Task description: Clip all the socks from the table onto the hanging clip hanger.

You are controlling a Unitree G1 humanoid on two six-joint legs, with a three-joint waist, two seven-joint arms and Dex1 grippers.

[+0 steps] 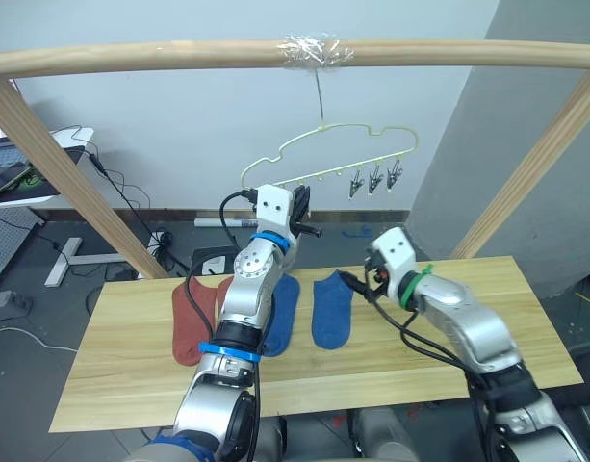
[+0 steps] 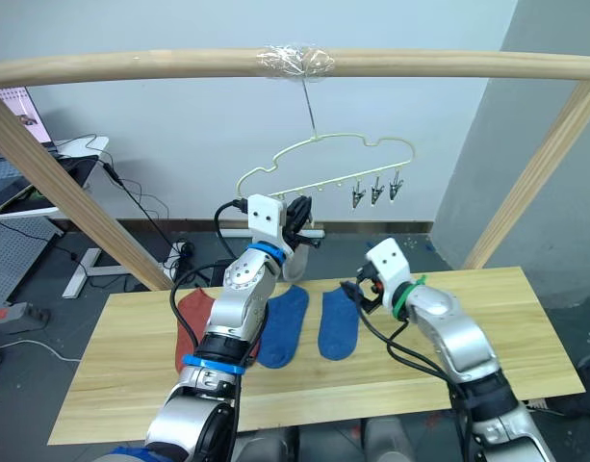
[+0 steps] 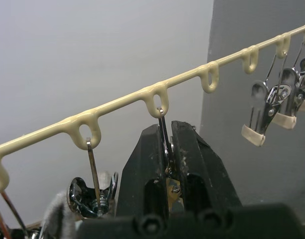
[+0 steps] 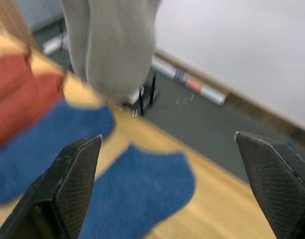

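The pale yellow-green clip hanger [image 1: 323, 154] hangs from the wooden pole. My left gripper [image 3: 164, 137] is raised to its lower bar and shut on a metal clip [image 3: 163, 124] under one of the loops. A light grey sock [image 4: 112, 45] hangs beside that arm. Three free clips [image 1: 374, 180] dangle at the bar's right end. Two rust-red socks [image 1: 189, 322] and two blue socks [image 1: 333, 308] lie flat on the table [image 1: 468, 318]. Just above the table, my right gripper [image 4: 169, 139] is open and empty, close to the right-hand blue sock [image 4: 137, 189].
A round wooden pole frame [image 1: 179, 56] spans overhead, with slanted legs at both table ends. Behind the table is floor with cables and a desk [image 1: 25, 173] at the far left. The right half of the table is bare wood.
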